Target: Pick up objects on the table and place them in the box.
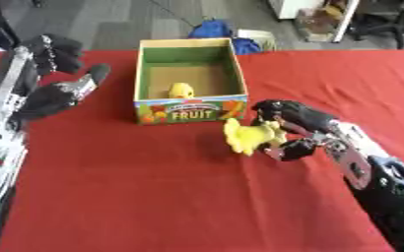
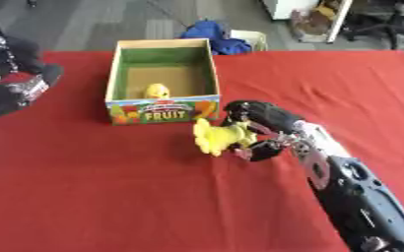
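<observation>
Right hand (image 1: 293,129): fingers and thumb curled round one yellow soft toy (image 1: 250,136), held just in front of the box's near right corner, over the red table (image 1: 153,197); whether the toy touches the cloth cannot be told. One box (image 1: 188,110), labelled FRUIT, stands near the table's far edge; one small yellow object (image 1: 181,90) lies inside on its floor. Left hand (image 1: 60,74): raised by the table's left edge, fingers relaxed, holding nothing; the left eye view shows it whole, the right eye view only part at the frame's border.
</observation>
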{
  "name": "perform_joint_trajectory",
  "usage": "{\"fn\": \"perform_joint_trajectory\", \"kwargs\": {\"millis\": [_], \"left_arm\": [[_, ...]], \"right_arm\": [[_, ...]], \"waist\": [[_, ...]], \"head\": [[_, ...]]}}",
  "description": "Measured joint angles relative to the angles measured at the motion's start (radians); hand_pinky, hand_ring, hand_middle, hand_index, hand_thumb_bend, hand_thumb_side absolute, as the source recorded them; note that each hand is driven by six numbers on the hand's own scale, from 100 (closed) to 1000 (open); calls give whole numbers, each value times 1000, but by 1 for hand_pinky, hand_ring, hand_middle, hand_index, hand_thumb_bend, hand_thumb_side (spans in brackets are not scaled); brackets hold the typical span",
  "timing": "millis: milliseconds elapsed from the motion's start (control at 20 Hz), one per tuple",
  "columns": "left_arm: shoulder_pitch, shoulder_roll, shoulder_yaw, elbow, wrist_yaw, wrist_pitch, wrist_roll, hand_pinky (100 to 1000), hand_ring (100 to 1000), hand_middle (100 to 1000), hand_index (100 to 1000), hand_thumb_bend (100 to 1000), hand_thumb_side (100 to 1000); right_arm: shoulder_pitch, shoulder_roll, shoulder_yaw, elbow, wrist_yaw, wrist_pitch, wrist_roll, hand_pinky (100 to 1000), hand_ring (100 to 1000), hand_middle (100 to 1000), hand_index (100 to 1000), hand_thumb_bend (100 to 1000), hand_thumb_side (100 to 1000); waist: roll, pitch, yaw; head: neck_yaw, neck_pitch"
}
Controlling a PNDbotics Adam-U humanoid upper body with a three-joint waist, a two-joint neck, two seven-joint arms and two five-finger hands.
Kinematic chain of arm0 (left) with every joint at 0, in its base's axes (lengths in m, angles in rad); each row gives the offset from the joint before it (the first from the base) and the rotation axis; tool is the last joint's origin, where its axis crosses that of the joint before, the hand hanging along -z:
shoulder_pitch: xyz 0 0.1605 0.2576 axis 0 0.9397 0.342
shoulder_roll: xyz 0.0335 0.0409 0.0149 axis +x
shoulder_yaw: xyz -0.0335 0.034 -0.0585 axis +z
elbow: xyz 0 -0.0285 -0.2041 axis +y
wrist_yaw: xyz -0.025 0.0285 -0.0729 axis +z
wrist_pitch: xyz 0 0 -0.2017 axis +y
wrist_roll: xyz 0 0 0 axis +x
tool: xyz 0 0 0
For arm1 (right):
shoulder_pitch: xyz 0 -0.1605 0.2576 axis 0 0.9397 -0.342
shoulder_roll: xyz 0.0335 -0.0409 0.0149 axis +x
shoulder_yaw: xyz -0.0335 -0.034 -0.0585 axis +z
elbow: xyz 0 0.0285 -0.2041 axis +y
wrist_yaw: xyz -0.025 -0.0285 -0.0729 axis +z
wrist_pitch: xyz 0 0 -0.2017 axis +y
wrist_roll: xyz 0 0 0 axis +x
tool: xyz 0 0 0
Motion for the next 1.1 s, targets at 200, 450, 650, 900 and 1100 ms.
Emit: {"fn": "perform_joint_trajectory", "kwargs": {"millis": [200, 450, 650, 900, 1100], "left_arm": [[0, -1, -1, -7, 2, 0, 0, 646, 588, 555, 666, 563, 325], [-19, -14, -14, -17, 9, -5, -8, 643, 587, 553, 664, 568, 321], [-56, -28, -33, -24, 17, -10, -26, 642, 588, 554, 665, 568, 318], [-98, -45, -61, -40, 29, -16, -58, 642, 603, 554, 667, 569, 312], [-129, -54, -79, -60, 46, -22, -81, 642, 612, 554, 671, 572, 307]], "right_arm": [[-57, -32, -14, -42, -86, 37, 18, 741, 861, 471, 573, 100, 100], [-141, -47, -63, -24, -154, 97, 28, 746, 867, 474, 583, 100, 100], [-197, -44, -102, 38, -166, 131, 25, 753, 886, 476, 589, 100, 100], [-230, -30, -146, 131, -137, 153, 11, 758, 900, 478, 591, 100, 100], [-250, -20, -181, 206, -84, 169, -14, 764, 914, 489, 601, 100, 100]], "waist": [[-1, 0, 10], [-3, 16, 50], [-12, 33, 94], [-20, 57, 167], [-25, 69, 226]], "head": [[2, -5], [-4, -25], [-27, -49], [-77, -79], [-128, -95]]}}
